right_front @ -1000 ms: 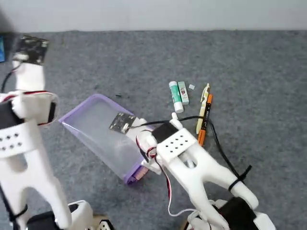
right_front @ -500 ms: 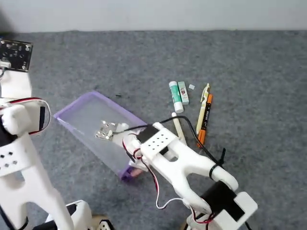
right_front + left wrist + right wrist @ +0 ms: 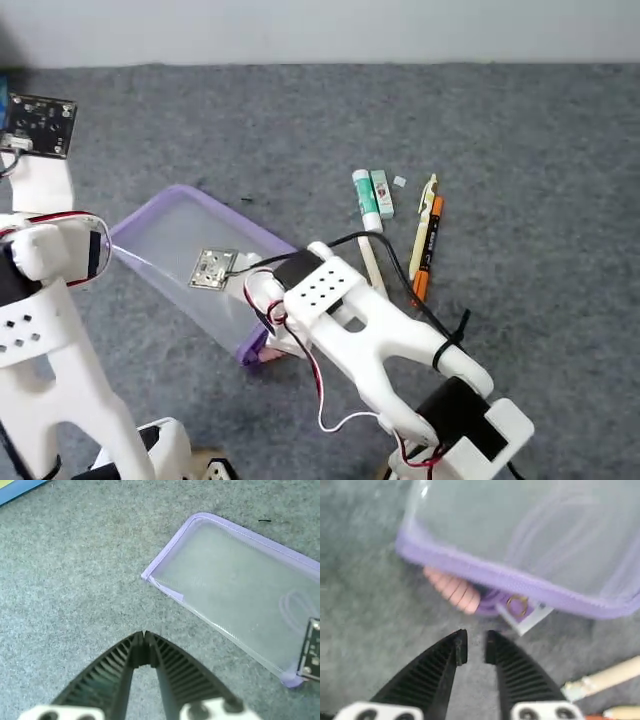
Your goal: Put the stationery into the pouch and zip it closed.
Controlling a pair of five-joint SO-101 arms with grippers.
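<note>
A translucent purple pouch (image 3: 180, 255) lies flat on the grey carpet, left of centre. My right gripper (image 3: 475, 645) hovers low just off the pouch's (image 3: 530, 535) corner, its fingers a narrow gap apart and holding nothing. A pink zip pull (image 3: 452, 587) with a gold ring (image 3: 516, 605) and a white tag lies right in front of it. The stationery lies to the pouch's right: a glue stick (image 3: 366, 202), an eraser (image 3: 382, 193), a cream stick (image 3: 372, 262), a cream pen (image 3: 424, 225) and an orange marker (image 3: 428, 255). My left gripper (image 3: 144, 639) is shut above bare carpet, short of the pouch's (image 3: 235, 585) far corner.
The right arm (image 3: 345, 310) covers the pouch's near right corner in the high view. The left arm (image 3: 40, 270) stands at the high view's left edge. A blue and yellow object (image 3: 20, 487) lies off to the far left. Open carpet stretches to the right of the pens.
The right arm has swung left and lower over the pouch's corner. The pouch has slid a little to the left. The left arm's wrist has shifted slightly.
</note>
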